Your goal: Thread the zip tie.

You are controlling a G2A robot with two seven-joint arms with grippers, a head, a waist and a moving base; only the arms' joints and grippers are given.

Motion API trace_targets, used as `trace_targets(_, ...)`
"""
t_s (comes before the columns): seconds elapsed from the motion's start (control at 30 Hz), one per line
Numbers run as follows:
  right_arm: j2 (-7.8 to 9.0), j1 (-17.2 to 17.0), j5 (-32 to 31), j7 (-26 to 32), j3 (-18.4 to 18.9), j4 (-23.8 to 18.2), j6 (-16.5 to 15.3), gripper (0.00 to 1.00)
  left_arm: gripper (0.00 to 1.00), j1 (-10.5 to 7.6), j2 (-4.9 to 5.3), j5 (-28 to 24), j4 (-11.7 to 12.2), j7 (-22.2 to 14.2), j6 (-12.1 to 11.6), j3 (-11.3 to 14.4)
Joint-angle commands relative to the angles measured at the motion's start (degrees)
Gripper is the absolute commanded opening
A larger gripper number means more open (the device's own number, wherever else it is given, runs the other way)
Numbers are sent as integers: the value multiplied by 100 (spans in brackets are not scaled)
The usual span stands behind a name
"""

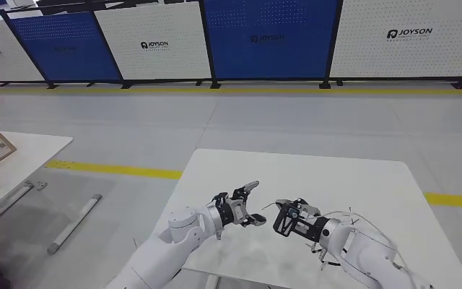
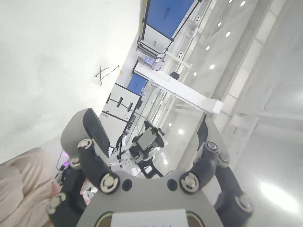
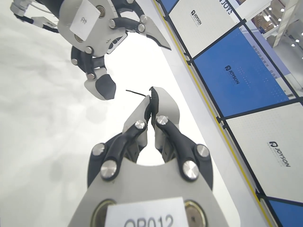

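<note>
1. My left gripper hangs over the table, its fingers spread wide and empty, mouth facing my right one.
2. Between them the zip tie sticks out as a thin black tail, its long axis aimed at my left fingers, its tip just short of one dark pad.
3. My right gripper is pressed together, pinching the tie's other end.

White table, black zip tie, silver-grey and black right gripper, same colours on left gripper, blue and white dotted panels, yellow floor line.
</note>
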Motion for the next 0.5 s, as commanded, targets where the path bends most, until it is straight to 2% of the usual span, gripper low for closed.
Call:
trace_targets(0.0, 0, 0, 0, 0, 0, 0, 0, 0, 100, -122, -37, -138, 134, -6, 12, 90)
trace_targets(0.3, -6, -37, -36, -32, 11, 15, 24, 0, 100, -150, -48, -149, 162, -3, 3, 112)
trace_targets(0.47, -56, -46, -242, -65, -3, 34, 0, 0, 100, -139, -64, -341, 176, -76, 12, 223)
